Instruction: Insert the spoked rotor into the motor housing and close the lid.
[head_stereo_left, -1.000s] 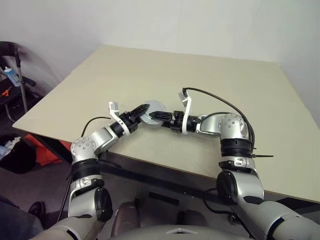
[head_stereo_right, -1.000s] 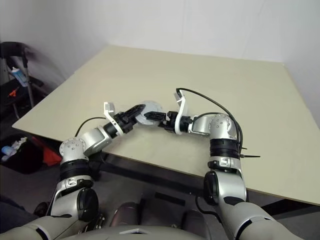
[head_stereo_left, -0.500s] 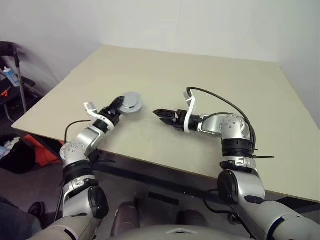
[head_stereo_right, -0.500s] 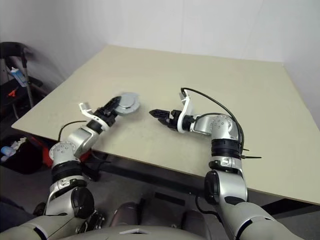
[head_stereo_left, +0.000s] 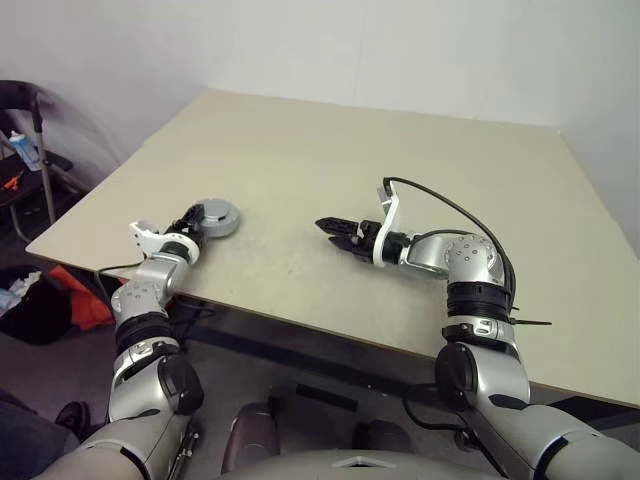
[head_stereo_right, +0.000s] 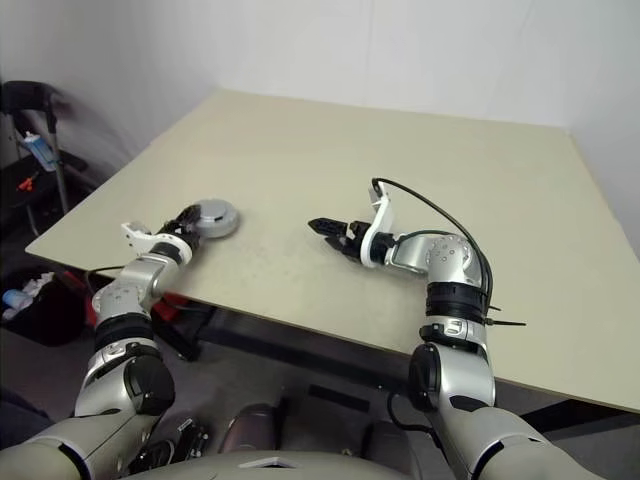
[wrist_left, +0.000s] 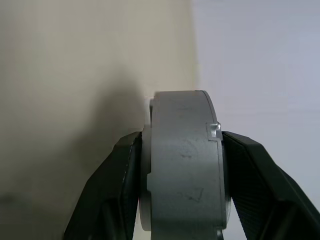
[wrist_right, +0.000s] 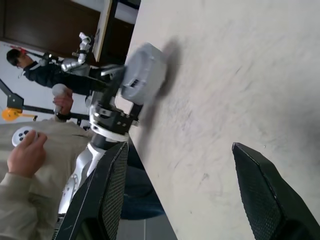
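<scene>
Near the table's (head_stereo_left: 420, 180) left front corner, the left gripper (head_stereo_left: 196, 222) has its two black fingers clamped on the top and bottom of a closed round grey unit (head_stereo_left: 217, 217), which looks to sit low at the tabletop; I can't tell if it is fully set down. From where I stand that unit looks like the housing with the lid already on, since no separate rotor, ring or ribbed disc lies anywhere on the table. I can't see inside it, so whether the rotor is seated is a guess, though a fair one. In the left wrist view the grey unit (wrist_left: 182, 165) sits squarely between the fingers (wrist_left: 117, 190), pinched on both flat faces. The right gripper (head_stereo_left: 328, 228) hangs out over the middle of the table, well apart from the unit, jaws spread wide and holding nothing. My reading: the assembly is done or nearly so, and what's left is letting go of the piece.
</scene>
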